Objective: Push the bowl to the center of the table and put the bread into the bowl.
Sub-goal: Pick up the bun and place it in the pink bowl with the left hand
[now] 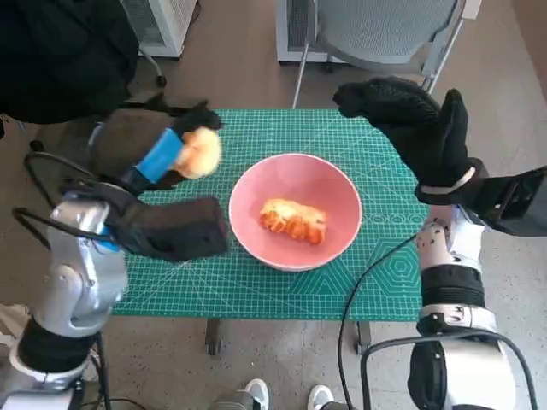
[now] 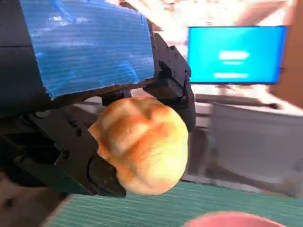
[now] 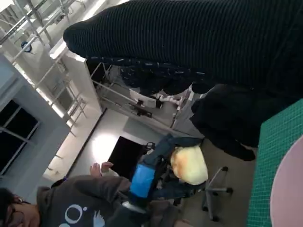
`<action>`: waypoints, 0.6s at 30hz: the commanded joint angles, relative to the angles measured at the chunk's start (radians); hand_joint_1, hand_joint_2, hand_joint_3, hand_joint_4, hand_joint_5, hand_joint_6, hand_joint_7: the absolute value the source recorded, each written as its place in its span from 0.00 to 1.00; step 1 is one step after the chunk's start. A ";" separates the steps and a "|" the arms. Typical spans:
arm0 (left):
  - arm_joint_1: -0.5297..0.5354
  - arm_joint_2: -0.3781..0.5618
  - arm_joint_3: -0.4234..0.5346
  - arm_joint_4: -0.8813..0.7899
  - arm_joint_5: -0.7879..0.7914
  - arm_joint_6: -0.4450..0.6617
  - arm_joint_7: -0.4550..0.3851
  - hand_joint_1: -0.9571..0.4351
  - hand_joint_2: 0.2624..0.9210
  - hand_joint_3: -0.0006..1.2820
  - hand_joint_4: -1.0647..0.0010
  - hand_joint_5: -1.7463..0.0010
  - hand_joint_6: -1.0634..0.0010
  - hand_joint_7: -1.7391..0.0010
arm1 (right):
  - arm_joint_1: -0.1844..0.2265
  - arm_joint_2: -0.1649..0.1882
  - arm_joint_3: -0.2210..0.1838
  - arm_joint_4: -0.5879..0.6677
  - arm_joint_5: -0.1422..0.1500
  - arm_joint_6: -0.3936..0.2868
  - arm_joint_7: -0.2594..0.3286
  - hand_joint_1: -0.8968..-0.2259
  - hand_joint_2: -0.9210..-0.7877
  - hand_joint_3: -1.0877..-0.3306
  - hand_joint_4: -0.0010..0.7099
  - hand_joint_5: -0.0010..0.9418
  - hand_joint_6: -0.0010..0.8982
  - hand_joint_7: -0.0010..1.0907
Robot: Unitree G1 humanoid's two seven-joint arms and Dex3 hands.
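A pink bowl (image 1: 338,192) stands near the middle of the green mat, with one glazed piece of bread (image 1: 293,219) lying inside it. My left hand (image 1: 167,154) grips a round golden bread roll (image 1: 202,152) in the air, up and to the left of the bowl; the roll (image 2: 142,144) fills the left wrist view between the black fingers (image 2: 71,156), and the bowl's rim (image 2: 232,220) shows below it. My right hand (image 1: 410,120), in its black glove, hovers over the table's far right with fingers spread and nothing in it. The roll (image 3: 190,164) also shows in the right wrist view.
The green cutting mat (image 1: 256,286) covers the small table. A grey chair (image 1: 376,34) stands behind it and a white unit (image 1: 162,21) at back left. A person in dark clothes (image 1: 60,60) is at the far left, and feet (image 1: 286,395) show at the front edge.
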 commanded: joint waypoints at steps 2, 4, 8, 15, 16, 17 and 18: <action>-0.044 -0.059 -0.041 0.019 0.007 -0.044 0.002 0.69 0.97 0.04 0.29 0.33 0.34 0.42 | 0.003 0.003 0.001 0.006 0.000 0.004 0.017 0.23 0.00 0.31 0.52 0.00 0.38 0.01; -0.061 -0.085 -0.064 0.046 0.010 -0.062 0.006 0.69 0.97 0.03 0.29 0.33 0.34 0.42 | 0.003 0.001 0.000 0.005 0.000 0.003 0.019 0.23 0.00 0.31 0.52 0.00 0.38 0.01; -0.080 -0.130 -0.082 0.088 0.000 -0.085 0.012 0.69 0.98 0.03 0.29 0.34 0.35 0.40 | 0.006 -0.001 -0.002 0.002 0.002 0.004 0.020 0.23 0.00 0.31 0.52 0.00 0.38 0.01; -0.111 -0.208 -0.122 0.211 -0.023 -0.160 0.046 0.69 0.99 0.03 0.28 0.37 0.40 0.35 | 0.012 -0.002 -0.007 -0.002 0.001 -0.004 0.019 0.23 0.00 0.30 0.52 0.00 0.38 0.00; -0.114 -0.215 -0.125 0.228 -0.025 -0.172 0.054 0.69 1.00 0.03 0.29 0.37 0.41 0.34 | 0.013 -0.003 -0.007 -0.002 0.001 -0.005 0.019 0.23 0.00 0.30 0.52 0.00 0.37 0.00; -0.121 -0.226 -0.132 0.251 -0.022 -0.182 0.062 0.69 1.00 0.04 0.29 0.36 0.42 0.33 | 0.015 -0.004 -0.007 -0.004 0.001 -0.005 0.017 0.23 0.00 0.30 0.52 0.00 0.37 0.00; -0.126 -0.233 -0.137 0.268 -0.020 -0.190 0.067 0.69 1.00 0.04 0.30 0.36 0.42 0.33 | 0.016 -0.004 -0.007 -0.006 0.001 -0.005 0.016 0.23 0.00 0.30 0.52 0.00 0.37 0.00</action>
